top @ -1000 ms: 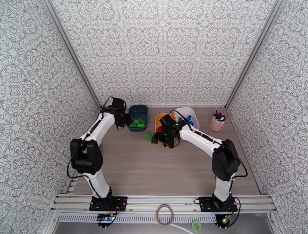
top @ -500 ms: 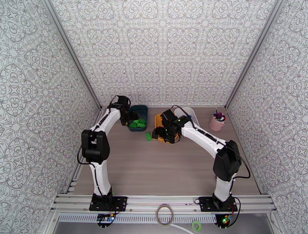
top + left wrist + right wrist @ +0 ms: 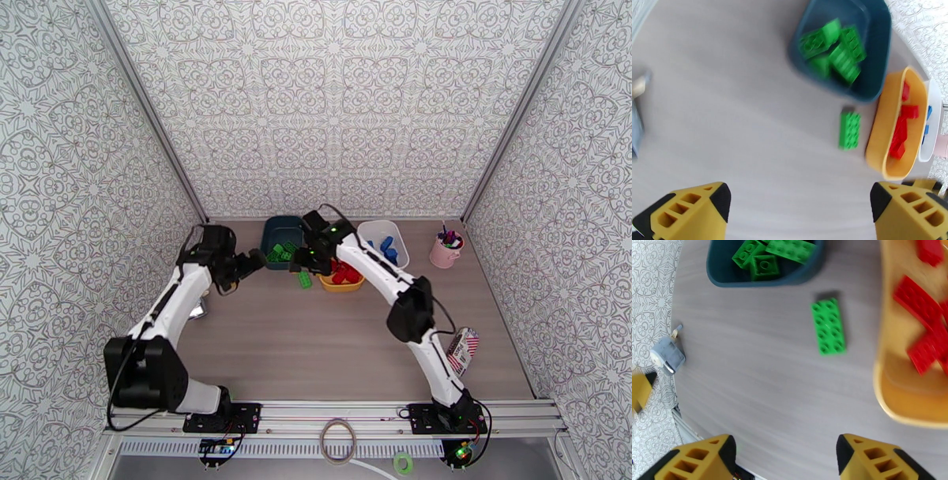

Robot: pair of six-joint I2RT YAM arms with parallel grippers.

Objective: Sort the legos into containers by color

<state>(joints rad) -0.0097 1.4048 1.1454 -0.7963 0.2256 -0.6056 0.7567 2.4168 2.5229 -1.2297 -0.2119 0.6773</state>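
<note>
Tubs stand in a row at the far side of the surface. At the left, the dark teal tub holds a heap of green legos. Just to its right, the yellow tub holds red legos. The white tub is close against the yellow one's far-right side and holds blue legos. One loose green brick, two studs by four, lies flat and studs up on the bare surface. It sits between the near end of the teal tub and the left wall of the yellow tub, touching neither. The left gripper has its jaws spread wide with nothing between them, and it hangs over open surface to the near left of the teal tub, with the loose brick ahead of it. The right gripper has its jaws parted and is also empty. It is low over the surface close to the loose brick, with the yellow tub on its right and the teal tub ahead. Both wrist views are smeared with motion blur. A small grey object lies near the left edge; I cannot tell what it is. A pink cup with pens stands at the far right. A flag-patterned packet lies beside the right arm.
</note>
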